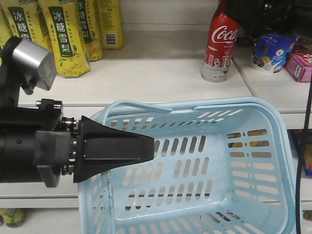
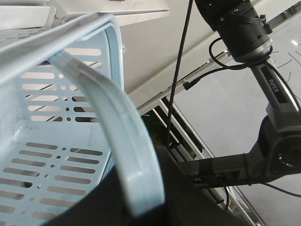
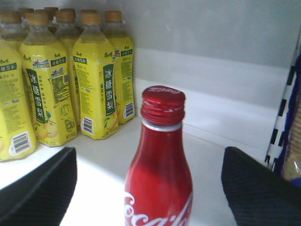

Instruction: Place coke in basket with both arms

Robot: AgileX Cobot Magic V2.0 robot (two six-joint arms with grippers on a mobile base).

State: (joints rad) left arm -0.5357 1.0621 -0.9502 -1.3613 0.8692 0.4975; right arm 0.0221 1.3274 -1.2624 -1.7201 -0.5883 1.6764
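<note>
The coke (image 1: 219,44), a slim red bottle with white script and a silver base, stands upright on the white shelf (image 1: 156,73). In the right wrist view the coke (image 3: 160,155) is between the spread fingers of my right gripper (image 3: 150,188), which is open and touches nothing. The light blue basket (image 1: 273,117) hangs below and in front of the shelf edge. My left gripper (image 1: 146,146) reaches over its left rim. Seen from the left wrist, the left gripper (image 2: 146,207) is shut on the basket's hoop handle (image 2: 117,136), with the slotted basket wall (image 2: 28,94) to the left.
Yellow pear-drink bottles (image 1: 66,39) stand at the shelf's back left and show again behind the coke (image 3: 101,89). A blue snack cup (image 1: 270,53) and a pink box (image 1: 300,66) sit right of the coke. A dark part of the right arm (image 1: 258,14) is above them.
</note>
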